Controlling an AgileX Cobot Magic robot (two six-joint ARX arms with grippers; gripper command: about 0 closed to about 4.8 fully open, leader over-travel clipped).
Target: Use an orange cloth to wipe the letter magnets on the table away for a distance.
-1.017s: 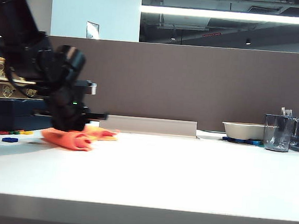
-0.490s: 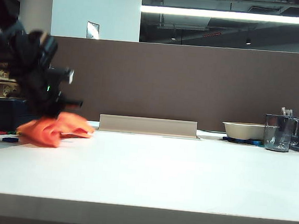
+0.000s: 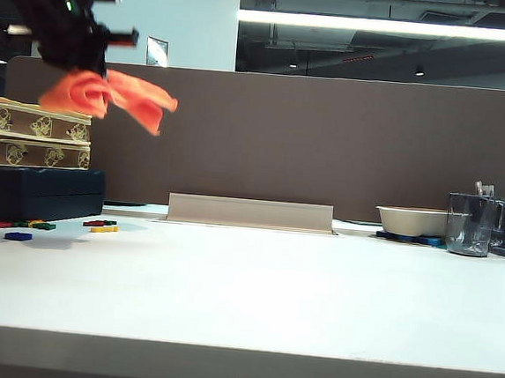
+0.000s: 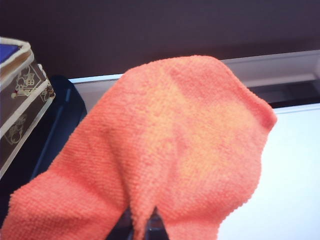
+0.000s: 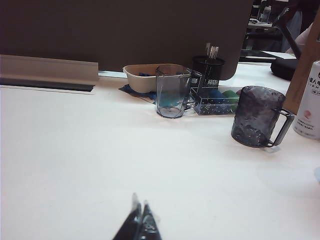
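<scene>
Left gripper point(image 3: 79, 46) is held high above the table point(image 3: 269, 305), clenched on the orange cloth point(image 3: 110, 97); right gripper point(image 5: 139, 222) is seen pinched together low over it; letter magnets point(image 3: 101, 226) lie below; no writing can be read.

Little can be read here. In the right wrist view a white bottle point(image 5: 310, 100) at the edge of the tabletop point(image 5: 75, 150) carries dark printed characters, but they are cut off by the frame and too small to make out. The stacked boxes point(image 3: 31, 139) show a repeating printed emblem, not legible lettering. The letter magnets point(image 3: 99, 225) are too small to tell which letters they are.
</scene>
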